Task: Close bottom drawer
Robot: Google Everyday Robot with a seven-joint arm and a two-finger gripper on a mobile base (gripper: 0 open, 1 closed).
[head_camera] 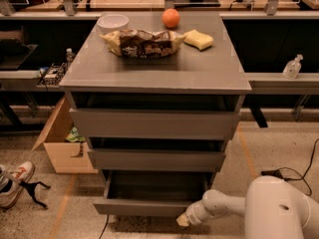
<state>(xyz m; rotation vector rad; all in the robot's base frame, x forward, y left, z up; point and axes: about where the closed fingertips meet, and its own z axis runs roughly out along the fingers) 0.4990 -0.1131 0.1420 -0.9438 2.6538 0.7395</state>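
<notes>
The bottom drawer (144,207) of the grey cabinet (154,73) stands pulled out, its grey box interior open to view. The middle and top drawer fronts above it sit pushed in further. My gripper (183,220) is at the end of the white arm (224,207), low at the right end of the bottom drawer's front, touching or nearly touching it.
On the cabinet top lie a white bowl (112,22), an orange (171,18), a snack bag (143,43) and a yellow sponge (198,39). A cardboard box (62,143) stands left of the cabinet, a shoe (14,182) on the floor. A cable (294,176) runs at right.
</notes>
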